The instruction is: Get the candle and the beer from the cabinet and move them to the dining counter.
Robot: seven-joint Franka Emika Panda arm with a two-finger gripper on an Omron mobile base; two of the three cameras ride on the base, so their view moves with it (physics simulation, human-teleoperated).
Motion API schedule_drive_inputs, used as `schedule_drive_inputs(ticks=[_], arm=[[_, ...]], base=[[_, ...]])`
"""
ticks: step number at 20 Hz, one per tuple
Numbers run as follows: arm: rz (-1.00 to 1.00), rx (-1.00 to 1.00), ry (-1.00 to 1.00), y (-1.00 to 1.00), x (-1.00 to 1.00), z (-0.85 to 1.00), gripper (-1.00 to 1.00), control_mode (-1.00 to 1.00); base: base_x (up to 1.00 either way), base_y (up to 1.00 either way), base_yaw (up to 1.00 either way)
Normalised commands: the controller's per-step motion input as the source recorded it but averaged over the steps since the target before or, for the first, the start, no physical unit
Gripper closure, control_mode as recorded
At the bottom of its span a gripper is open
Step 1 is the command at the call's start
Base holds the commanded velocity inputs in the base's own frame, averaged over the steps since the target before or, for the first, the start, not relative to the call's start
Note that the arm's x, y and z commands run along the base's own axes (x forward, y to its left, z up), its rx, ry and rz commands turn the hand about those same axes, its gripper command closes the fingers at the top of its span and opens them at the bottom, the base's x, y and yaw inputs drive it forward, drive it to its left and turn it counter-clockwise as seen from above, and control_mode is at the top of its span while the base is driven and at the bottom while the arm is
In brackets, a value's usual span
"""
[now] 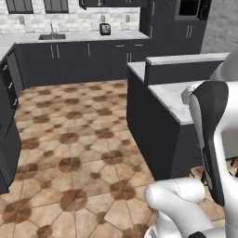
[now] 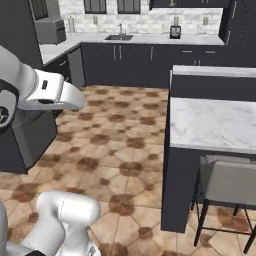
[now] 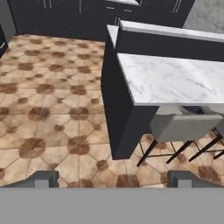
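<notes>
The dining counter [image 3: 175,78] is a long white marble top with grey veins and a dark raised back ledge, standing ahead and to the right; it also appears as the dining counter [image 2: 215,125] and the dining counter [image 1: 169,100]. Its top is bare. My gripper [image 3: 113,180] is open with nothing between its fingertips [image 3: 43,178], looking down from well above the tiled floor beside the counter's near end. The candle and the beer are out of view.
A grey stool [image 3: 183,127] is tucked under the counter's near side, also the stool [image 2: 230,180]. Black lower cabinets with a sink [image 2: 119,37] and a toaster [image 2: 175,32] line the far wall. Open brown tiled floor [image 1: 79,139] lies to the left.
</notes>
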Motion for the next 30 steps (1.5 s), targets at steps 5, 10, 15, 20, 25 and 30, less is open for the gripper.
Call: schedule_drive_inputs(ticks=[5,10,15,20,25,30], arm=[[0.00,0.00,0.00,0.00,0.00,0.00,-1.00,1.00],[0.00,0.00,0.00,0.00,0.00,0.00,-1.00,1.00],[0.00,0.00,0.00,0.00,0.00,0.00,-1.00,1.00],[0.00,0.00,0.00,0.00,0.00,0.00,-1.00,1.00],[0.00,0.00,0.00,0.00,0.00,0.00,-1.00,1.00],[0.00,0.00,0.00,0.00,0.00,0.00,-1.00,1.00]], base=[[0.82,1.00,0.00],[1.00,0.82,0.00],[1.00,0.07,0.00],[1.00,-0.47,0.00],[1.00,-0.19,0.00],[1.00,0.00,0.00]])
